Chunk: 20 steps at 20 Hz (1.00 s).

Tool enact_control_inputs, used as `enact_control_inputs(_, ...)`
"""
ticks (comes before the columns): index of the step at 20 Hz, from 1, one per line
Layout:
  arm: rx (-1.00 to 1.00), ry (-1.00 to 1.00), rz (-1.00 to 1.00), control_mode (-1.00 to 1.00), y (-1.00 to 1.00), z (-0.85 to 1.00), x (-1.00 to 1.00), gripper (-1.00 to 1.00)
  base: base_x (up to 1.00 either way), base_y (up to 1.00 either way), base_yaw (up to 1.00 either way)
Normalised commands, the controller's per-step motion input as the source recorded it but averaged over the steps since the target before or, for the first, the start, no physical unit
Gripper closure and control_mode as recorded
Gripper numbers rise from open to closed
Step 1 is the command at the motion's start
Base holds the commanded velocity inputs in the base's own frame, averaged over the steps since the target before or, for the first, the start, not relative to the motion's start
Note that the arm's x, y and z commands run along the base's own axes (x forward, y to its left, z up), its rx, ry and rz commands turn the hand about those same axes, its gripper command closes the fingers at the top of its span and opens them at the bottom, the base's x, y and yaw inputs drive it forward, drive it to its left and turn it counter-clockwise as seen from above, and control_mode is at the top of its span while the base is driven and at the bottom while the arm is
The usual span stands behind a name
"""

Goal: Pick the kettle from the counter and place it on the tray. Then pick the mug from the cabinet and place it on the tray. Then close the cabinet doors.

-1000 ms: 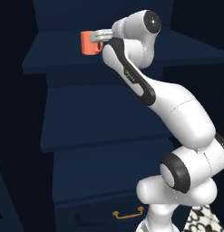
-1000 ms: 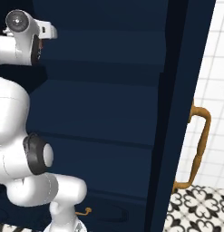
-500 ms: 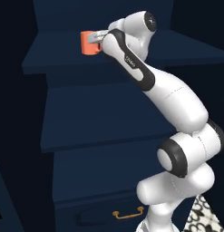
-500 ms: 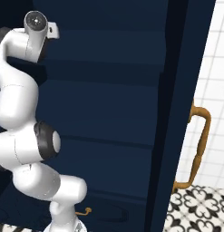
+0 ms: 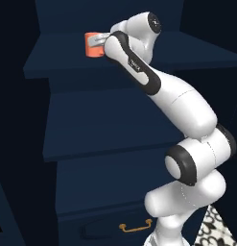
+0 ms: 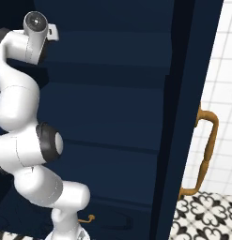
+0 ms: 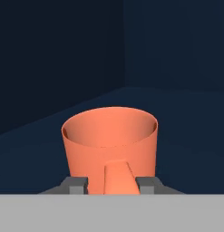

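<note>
The orange mug (image 5: 93, 44) stands upright on a shelf (image 5: 115, 60) of the open navy cabinet (image 5: 91, 120), toward the left part of that shelf. The arm reaches up from below the mug, and the fingers (image 5: 101, 42) meet the mug on its right side in the left base view. In the hand view the mug (image 7: 109, 147) sits directly ahead of the camera, its open mouth up and its loop handle (image 7: 119, 177) pointing back toward the camera. The two dark fingertips (image 7: 77, 185) stand on either side of that handle, each just beside it and narrowed in around it. Whether the pads actually press the handle cannot be told from these views, so the grasp is uncertain. The mug's base rests on the shelf. Below the mug, a lower shelf (image 5: 105, 129) steps forward, and beneath it a drawer (image 5: 110, 226) carries a gold handle (image 5: 136, 225). In the right base view, the open cabinet door (image 6: 183, 117) stands right of the arm, its long vertical gold handle (image 6: 206, 154) set before a white tiled wall (image 6: 223, 93).
</note>
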Motion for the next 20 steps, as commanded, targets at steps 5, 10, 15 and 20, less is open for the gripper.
enact_control_inputs(5, 0.0, 0.01, 0.0, -1.0, 0.01, 0.0, 0.0, 1.0, 0.0, 0.0, 0.0)
enact_control_inputs(10, 0.0, 0.0, 0.0, -1.0, 0.0, 0.0, -0.05, 1.0, 0.0, 0.0, 0.0)
enact_control_inputs(15, 0.04, -0.08, -0.08, -1.0, -0.04, -0.02, -0.8, 1.0, 0.0, 0.0, 0.0)
enact_control_inputs(20, 0.13, -0.09, -0.12, -1.0, -0.33, 0.0, -1.0, 1.0, 0.0, 0.0, 0.0)
